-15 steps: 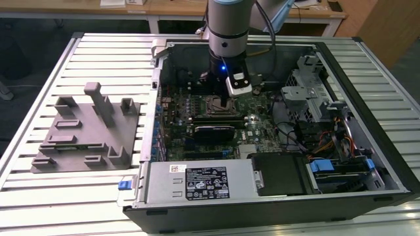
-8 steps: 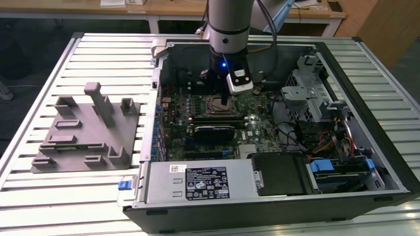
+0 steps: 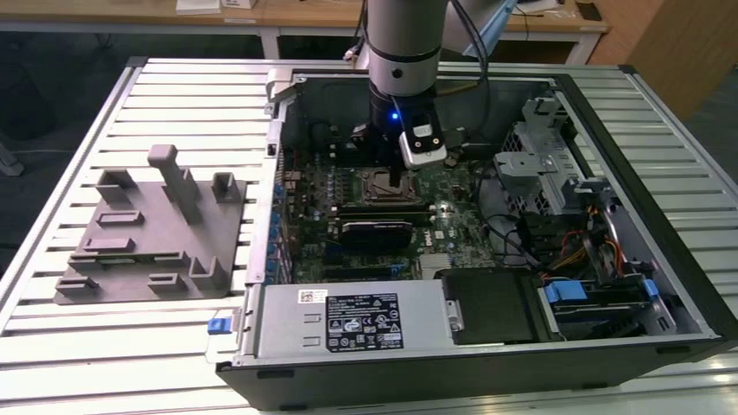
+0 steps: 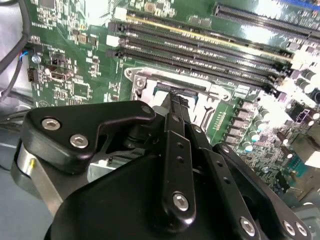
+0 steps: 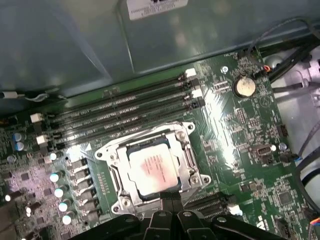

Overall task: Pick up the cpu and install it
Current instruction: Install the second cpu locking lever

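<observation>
Over the socket (image 5: 150,172), the claw (image 5: 167,197) touches the cpu (image 5: 150,170).

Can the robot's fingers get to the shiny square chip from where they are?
Probably yes. The gripper hangs right above the cpu, which lies in its socket frame on the motherboard, with nothing between them.

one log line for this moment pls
stage: install | cpu: lying in socket frame on motherboard | gripper: directly over cpu edge | grey fixture: beside the case
</observation>
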`<state>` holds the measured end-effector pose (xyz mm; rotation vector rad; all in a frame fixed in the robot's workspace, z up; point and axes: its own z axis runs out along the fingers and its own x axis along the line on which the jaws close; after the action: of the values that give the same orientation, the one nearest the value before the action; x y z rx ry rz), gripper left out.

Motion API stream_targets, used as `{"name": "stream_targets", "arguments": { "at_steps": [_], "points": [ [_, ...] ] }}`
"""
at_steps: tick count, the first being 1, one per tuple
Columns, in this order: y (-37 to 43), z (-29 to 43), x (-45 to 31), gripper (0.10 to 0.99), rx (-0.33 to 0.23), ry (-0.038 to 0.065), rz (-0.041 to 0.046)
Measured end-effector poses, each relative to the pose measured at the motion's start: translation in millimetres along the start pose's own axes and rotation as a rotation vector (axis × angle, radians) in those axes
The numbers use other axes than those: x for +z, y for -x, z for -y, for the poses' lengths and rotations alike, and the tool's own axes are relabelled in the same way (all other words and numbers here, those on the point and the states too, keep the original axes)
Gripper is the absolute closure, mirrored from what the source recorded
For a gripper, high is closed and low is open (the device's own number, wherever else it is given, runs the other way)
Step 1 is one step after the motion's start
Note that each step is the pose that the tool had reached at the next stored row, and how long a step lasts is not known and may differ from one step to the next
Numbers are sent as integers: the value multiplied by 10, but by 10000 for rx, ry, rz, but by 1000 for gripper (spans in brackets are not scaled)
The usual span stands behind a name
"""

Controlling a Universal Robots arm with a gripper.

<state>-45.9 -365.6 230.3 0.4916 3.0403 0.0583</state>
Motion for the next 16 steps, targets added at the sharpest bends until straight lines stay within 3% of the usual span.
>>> {"name": "stream_targets", "arguments": {
  "at_steps": [16],
  "points": [
    [64,193,6,980,-198,11,-9]
  ]
}}
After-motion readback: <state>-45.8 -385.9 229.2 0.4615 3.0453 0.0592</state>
